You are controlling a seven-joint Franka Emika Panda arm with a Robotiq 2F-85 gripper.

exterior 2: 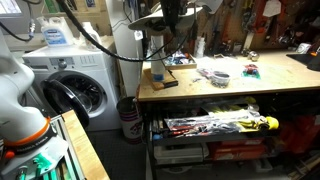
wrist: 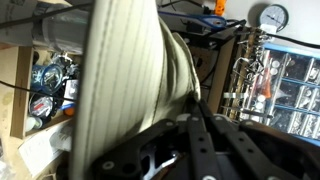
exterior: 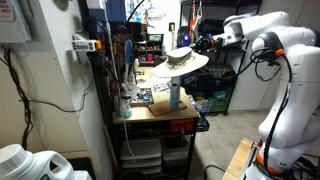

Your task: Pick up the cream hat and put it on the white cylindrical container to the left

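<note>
Hat [exterior: 180, 62] in claw [exterior: 197, 47], brim horiz., crown up, above container [exterior: 174, 95].

Both exterior views share workbench [exterior: 186, 108] [exterior 2: 265, 85] (different sides, mid-distance); wrist view looks along gripper [wrist: 172, 148], close against cream hat [wrist: 120, 80]

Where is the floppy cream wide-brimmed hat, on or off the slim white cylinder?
Off. The hand holds the cream hat in air above the white cylinder.

The hat [exterior: 180, 63] hangs above the cylindrical container [exterior: 174, 96] on the workbench [exterior: 150, 112].
</note>
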